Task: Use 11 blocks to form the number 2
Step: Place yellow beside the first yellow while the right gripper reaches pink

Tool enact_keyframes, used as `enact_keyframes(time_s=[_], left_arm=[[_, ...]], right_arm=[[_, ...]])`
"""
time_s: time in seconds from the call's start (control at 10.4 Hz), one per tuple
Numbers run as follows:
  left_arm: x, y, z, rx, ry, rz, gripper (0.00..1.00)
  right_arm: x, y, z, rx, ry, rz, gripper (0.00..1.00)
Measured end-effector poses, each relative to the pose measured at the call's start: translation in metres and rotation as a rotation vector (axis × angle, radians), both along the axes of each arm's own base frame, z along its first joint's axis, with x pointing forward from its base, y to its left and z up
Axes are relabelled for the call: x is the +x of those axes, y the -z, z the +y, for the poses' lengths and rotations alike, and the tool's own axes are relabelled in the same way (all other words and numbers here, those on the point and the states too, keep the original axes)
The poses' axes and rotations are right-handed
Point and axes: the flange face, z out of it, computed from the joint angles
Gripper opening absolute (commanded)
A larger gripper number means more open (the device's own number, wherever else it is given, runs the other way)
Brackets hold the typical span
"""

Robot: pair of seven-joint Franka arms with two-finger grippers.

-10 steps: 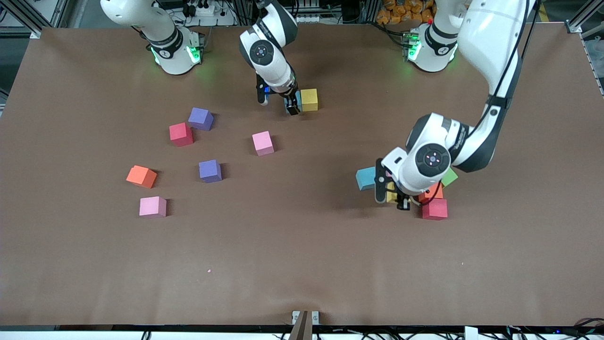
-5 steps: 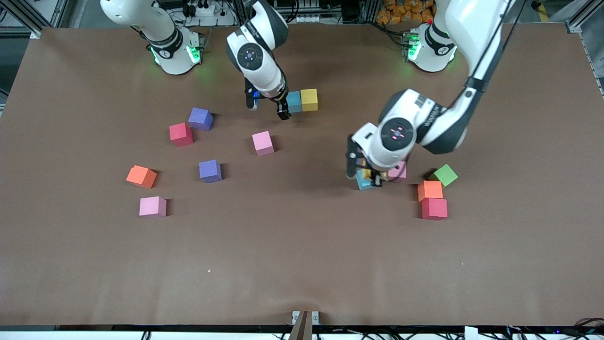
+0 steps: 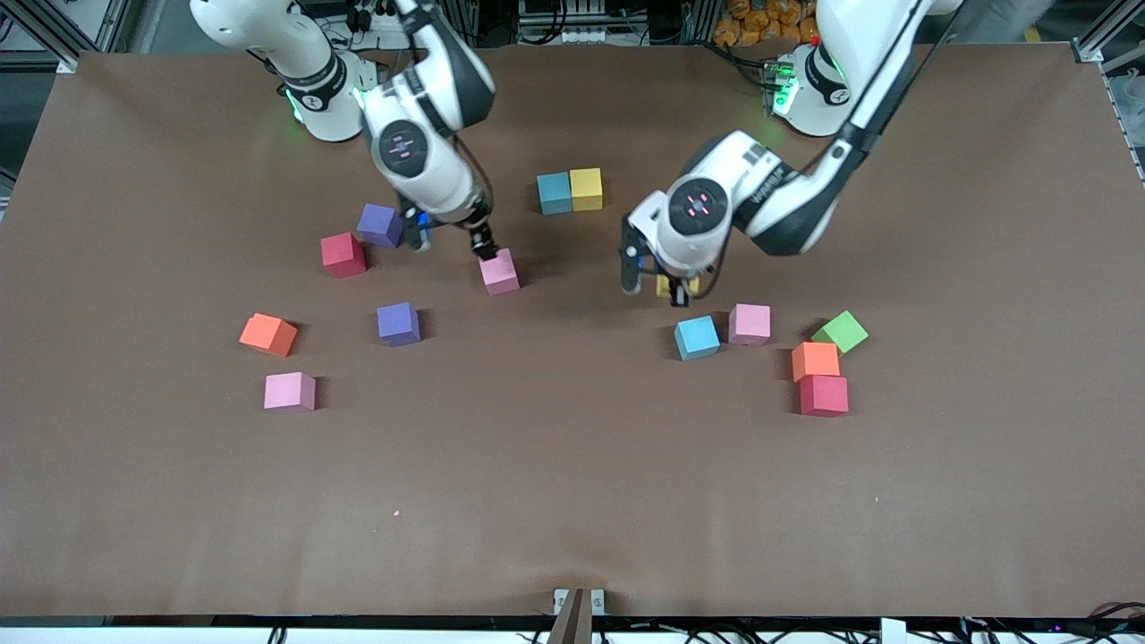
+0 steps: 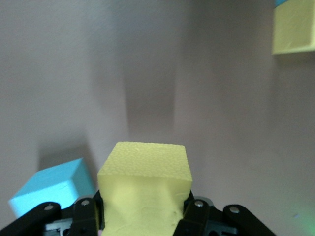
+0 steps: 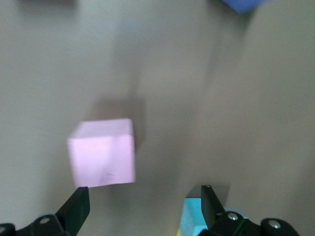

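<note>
My left gripper (image 3: 660, 286) is shut on a yellow block (image 3: 667, 286), squeezed between the fingers in the left wrist view (image 4: 145, 191). It hangs over bare table above a light blue block (image 3: 696, 337). A blue block (image 3: 554, 192) and a yellow block (image 3: 586, 189) sit touching, toward the robots. My right gripper (image 3: 450, 243) is open and empty, raised above and beside a pink block (image 3: 499, 271), which lies off one fingertip in the right wrist view (image 5: 103, 152). No digit figure shows.
Toward the right arm's end lie two purple blocks (image 3: 380, 224) (image 3: 398, 323), a red (image 3: 343, 254), an orange (image 3: 267, 334) and a pink (image 3: 289, 392). Toward the left arm's end lie a pink (image 3: 749, 324), green cube (image 3: 840, 332), orange (image 3: 815, 360) and red (image 3: 823, 395).
My left gripper lifted the yellow block out of the cluster and carried it toward the blue and yellow pair. My right gripper left the blue block beside the yellow one and moved to the pink block.
</note>
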Motion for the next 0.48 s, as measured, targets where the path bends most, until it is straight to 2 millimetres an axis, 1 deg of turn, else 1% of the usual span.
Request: enact_keyframes(time_s=[0.1,0.19,0.29,0.48], left_arm=[[-0.020,0.001,-0.014,0.006,-0.030,0.002,0.19],[-0.038,0.005,-0.025,0.006,-0.049,-0.002,0.18],[-0.050,0.012,-0.027,0.003,-0.063,-0.006,0.18],[-0.072,0.032,-0.025,0.012,-0.104,-0.001,0.18]], right_arm=[[0.024,-0.016,-0.018,0.022,-0.019,-0.021,1.00],[0.042,-0.029,-0.034,0.038,-0.036,-0.043,1.00],[0.053,-0.034,-0.046,0.047,-0.049,-0.056,1.00],[0.062,-0.038,-0.058,0.055,-0.073,-0.049,1.00]])
